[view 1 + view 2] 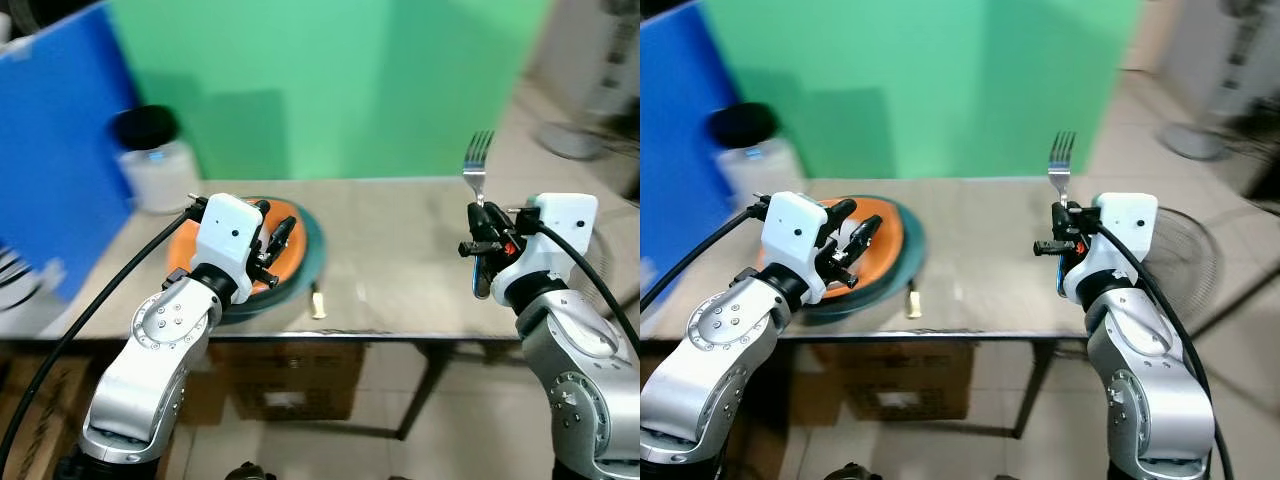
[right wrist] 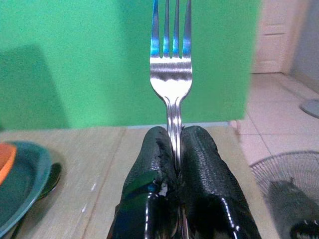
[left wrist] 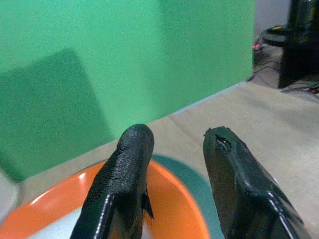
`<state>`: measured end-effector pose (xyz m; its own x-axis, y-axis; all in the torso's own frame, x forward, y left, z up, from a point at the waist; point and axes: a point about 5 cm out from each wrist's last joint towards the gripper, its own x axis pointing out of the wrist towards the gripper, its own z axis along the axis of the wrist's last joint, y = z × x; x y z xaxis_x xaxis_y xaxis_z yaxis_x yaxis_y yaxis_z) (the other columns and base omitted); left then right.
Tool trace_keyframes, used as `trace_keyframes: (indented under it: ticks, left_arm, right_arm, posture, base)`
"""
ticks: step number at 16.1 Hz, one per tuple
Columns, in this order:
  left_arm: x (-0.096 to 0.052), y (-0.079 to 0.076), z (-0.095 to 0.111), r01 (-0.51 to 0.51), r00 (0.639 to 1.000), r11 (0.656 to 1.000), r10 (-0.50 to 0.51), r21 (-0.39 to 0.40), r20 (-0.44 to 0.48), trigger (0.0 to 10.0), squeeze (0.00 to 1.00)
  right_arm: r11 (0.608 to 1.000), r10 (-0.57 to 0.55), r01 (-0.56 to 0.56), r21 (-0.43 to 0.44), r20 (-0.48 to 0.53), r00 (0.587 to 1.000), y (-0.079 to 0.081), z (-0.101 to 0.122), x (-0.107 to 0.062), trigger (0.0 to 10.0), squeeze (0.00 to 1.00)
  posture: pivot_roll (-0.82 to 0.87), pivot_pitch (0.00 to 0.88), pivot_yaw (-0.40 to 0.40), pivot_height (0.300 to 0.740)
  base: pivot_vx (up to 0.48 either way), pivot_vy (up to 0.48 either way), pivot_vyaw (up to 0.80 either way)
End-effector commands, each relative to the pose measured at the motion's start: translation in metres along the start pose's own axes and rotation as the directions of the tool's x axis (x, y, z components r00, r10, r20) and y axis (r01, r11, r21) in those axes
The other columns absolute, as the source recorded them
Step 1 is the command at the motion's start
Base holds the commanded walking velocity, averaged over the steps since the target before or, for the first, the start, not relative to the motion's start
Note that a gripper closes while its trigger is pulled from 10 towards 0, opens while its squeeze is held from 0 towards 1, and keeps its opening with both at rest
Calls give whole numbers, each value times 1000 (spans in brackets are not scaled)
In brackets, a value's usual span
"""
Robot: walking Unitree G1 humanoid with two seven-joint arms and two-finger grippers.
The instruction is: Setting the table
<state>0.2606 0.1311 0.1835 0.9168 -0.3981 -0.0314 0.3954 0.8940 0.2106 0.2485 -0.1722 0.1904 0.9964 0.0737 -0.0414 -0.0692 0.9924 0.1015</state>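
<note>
Green backdrop behind a beige table (image 1: 400,250): the right gripper (image 2: 174,149) pinches a fork (image 2: 171,55) upright above the table's right side. The left gripper (image 3: 174,174), fingers parted, hovers over an orange plate (image 1: 285,225) stacked on what looks like a teal one (image 1: 312,245).

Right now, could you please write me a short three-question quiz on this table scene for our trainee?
1. True or false: the right tool grips a fork with its tines pointing up.
2. Which plate lies on top: A) orange plate B) teal plate?
3. Fill in: the left tool hovers over the plates with its fingers ____.

Key: 1 true; 2 A; 3 open.
</note>
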Motion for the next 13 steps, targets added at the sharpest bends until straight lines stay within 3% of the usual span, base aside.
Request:
trace_keyframes:
  ticks: [1,6,10,13]
  left_arm:
    - [-3,12,0,-72,997,997,72,0,1,10000,0]
    - [4,7,6,-70,997,997,71,-22,38,10000,0]
    - [-1,8,1,-82,996,996,83,-36,16,10000,0]
    - [-2,11,1,-104,994,994,104,-42,13,10000,0]
  right_arm:
    - [999,-39,39,30,-10,999,-6,-3,-5,10000,0]
    - [1000,-4,4,-17,-21,1000,1,-4,-6,10000,0]
    - [996,-28,24,-85,-52,998,0,-3,-6,10000,0]
    - [997,-24,20,-78,-43,999,1,-3,-2,10000,0]
  posture:
    - [83,0,42,740]
    - [64,0,57,740]
    - [58,0,51,740]
    - [68,0,41,740]
  base:
    - [0,0,-763]
    - [0,0,-761]
    - [0,0,-734]
    - [0,0,-708]
